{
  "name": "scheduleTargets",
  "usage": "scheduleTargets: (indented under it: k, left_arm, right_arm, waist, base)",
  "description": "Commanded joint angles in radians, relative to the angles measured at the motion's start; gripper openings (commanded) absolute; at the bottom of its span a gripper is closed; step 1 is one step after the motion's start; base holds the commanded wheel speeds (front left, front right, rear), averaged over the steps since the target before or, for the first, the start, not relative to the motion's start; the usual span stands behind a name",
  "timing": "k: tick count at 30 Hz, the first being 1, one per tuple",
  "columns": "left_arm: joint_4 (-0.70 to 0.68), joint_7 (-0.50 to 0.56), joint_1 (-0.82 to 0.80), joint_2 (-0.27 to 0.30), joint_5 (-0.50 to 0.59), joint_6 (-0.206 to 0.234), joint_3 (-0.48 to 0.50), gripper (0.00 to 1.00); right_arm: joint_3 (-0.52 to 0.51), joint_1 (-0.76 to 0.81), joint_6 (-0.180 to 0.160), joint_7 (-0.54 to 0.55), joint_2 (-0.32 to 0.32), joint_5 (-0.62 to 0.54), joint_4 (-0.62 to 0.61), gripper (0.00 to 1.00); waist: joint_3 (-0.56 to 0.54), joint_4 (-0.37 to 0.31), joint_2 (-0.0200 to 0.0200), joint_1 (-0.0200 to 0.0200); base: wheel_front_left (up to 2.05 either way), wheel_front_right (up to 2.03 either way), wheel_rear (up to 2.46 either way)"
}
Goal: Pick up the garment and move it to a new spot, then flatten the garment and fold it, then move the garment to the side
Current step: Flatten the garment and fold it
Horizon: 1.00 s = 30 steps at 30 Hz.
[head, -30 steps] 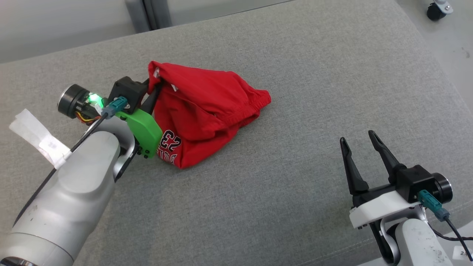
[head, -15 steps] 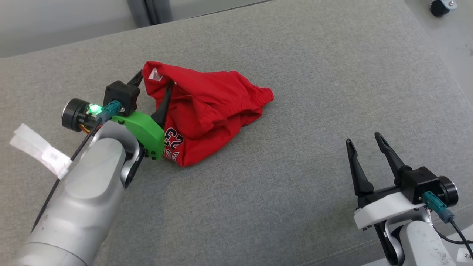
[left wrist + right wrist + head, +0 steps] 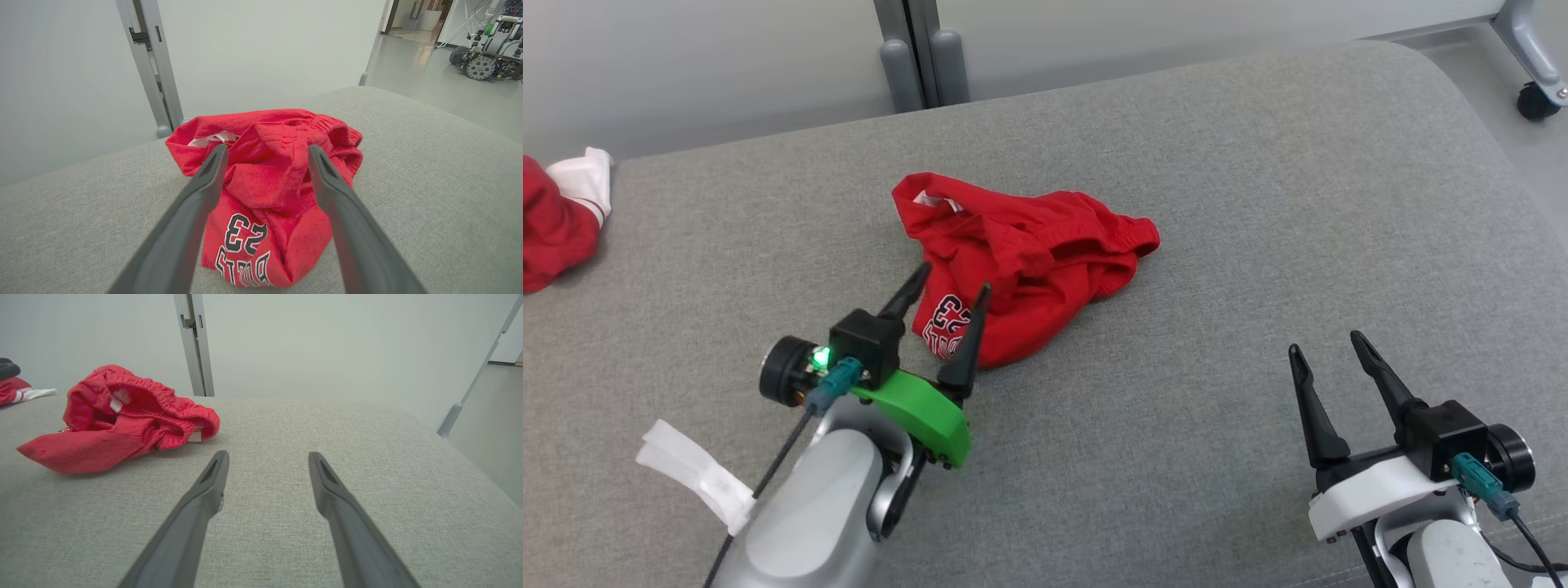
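**Grey cushion: shorts lie dead ahead of the left gripper, right gripper well off to the side**

Work surface is a broad grey cushion (image 3: pixel 1176 457) with a plain pale wall behind it.

Nearest the robot:
- The left gripper (image 3: pixel 955 276) is well above the cushion, fingers spread with nothing held between them.
- The right gripper (image 3: pixel 1324 342) sits at the lower right, fingers also spread and empty, with bare cushion in front of it.

Next out: the red shorts (image 3: pixel 1029 245) lie in a crumpled heap around mid-cushion.
- The end with the number print (image 3: pixel 947 320) is closest to the left fingertips, just beyond them.
- In the left wrist view the two fingers frame the heap squarely, so it lies straight along that gripper's reach.
- Neither tip touches the fabric.
- The heap's widest span runs from the printed end away and to the right, up to the elastic waistband (image 3: pixel 1131 237).
- That waistband end faces the right gripper but is well apart from it.

Farthest: a second red-and-white cloth (image 3: pixel 556 212) at the cushion's far left edge, and a grey post (image 3: pixel 923 57) against the wall.

Read: the shorts are set down but not flattened. The left arm is clearly the nearer one. A short move forward and down puts it on the printed end. The right arm would need to travel forward and to its left to take the waistband. The fabric is bunched in layers, so a pinch risks catching more than one.
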Motion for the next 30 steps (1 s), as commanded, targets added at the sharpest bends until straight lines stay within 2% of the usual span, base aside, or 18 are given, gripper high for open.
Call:
scheduleTargets:
  k: [1, 6, 11, 20, 22, 24, 30]
  left_arm:
    - [-0.009, 0.0, 0.024, -0.013, 0.01, -0.006, -0.011, 1.0]
    - [0.03, -0.001, 0.017, -0.053, 0.036, -0.016, -0.049, 1.0]
    - [0.145, 0.005, -0.043, -0.075, 0.023, -0.021, -0.055, 1.0]
    - [0.326, -0.001, -0.159, -0.085, 0.019, -0.018, -0.033, 1.0]
    - [0.344, -0.001, -0.17, -0.086, 0.011, -0.022, -0.025, 0.35]
    - [0.338, -0.002, -0.176, -0.08, 0.009, -0.024, -0.011, 0.0]
    - [0.183, -0.001, -0.107, -0.047, 0.032, -0.028, 0.055, 0.0]
  right_arm:
    - [0.001, 0.01, -0.001, 0.0, -0.004, -0.005, 0.002, 1.0]
    - [0.011, 0.004, -0.001, 0.0, -0.004, -0.003, 0.001, 1.0]
    - [0.018, -0.014, -0.001, 0.0, -0.004, 0.006, -0.005, 1.0]
    - [0.013, -0.037, -0.001, 0.0, -0.004, 0.022, -0.006, 1.0]
    - [0.01, -0.04, -0.001, 0.0, -0.004, 0.026, -0.005, 1.0]
    - [0.006, -0.042, -0.001, 0.0, -0.004, 0.029, -0.007, 1.0]
    - [-0.011, -0.035, -0.001, 0.0, -0.004, 0.032, -0.006, 1.0]
  waist:
    - [-0.023, 0.012, -0.0001, 0.0]
    - [-0.021, -0.013, -0.0001, 0.0]
    - [0.008, -0.056, -0.0001, 0.0]
    - [0.067, -0.112, -0.0001, 0.0]
    - [0.072, -0.116, -0.0001, 0.0]
    - [0.076, -0.116, -0.0001, 0.0]
    - [0.071, -0.091, -0.0001, 0.0]
  base:
    - [0.0, 0.0, 0.0]
    - [0.0, 0.0, 0.0]
    - [0.0, 0.0, 0.0]
    - [0.0, 0.0, 0.0]
    - [0.0, 0.0, 0.0]
    - [0.0, 0.0, 0.0]
    - [0.0, 0.0, 0.0]
